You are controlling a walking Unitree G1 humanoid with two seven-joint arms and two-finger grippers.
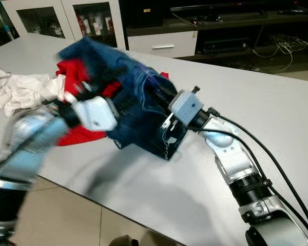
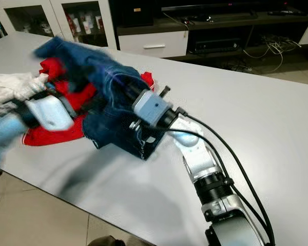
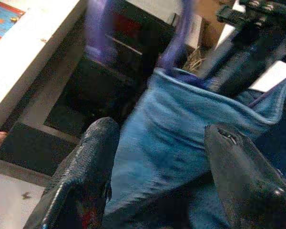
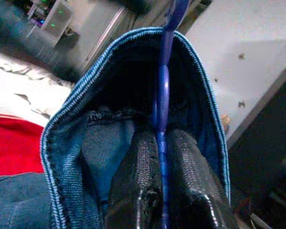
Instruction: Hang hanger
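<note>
Above the gray table (image 1: 277,107), the right arm holds up blue jeans (image 1: 138,107). Inside the jeans, the right gripper (image 4: 159,143) pinches a blue hanger (image 4: 163,86) tight between its fingers. The left gripper (image 3: 157,176) has its fingers spread wide around the denim. I think the hanger is going into the jeans now. Next, the left gripper should tug the cloth straight over it.
</note>
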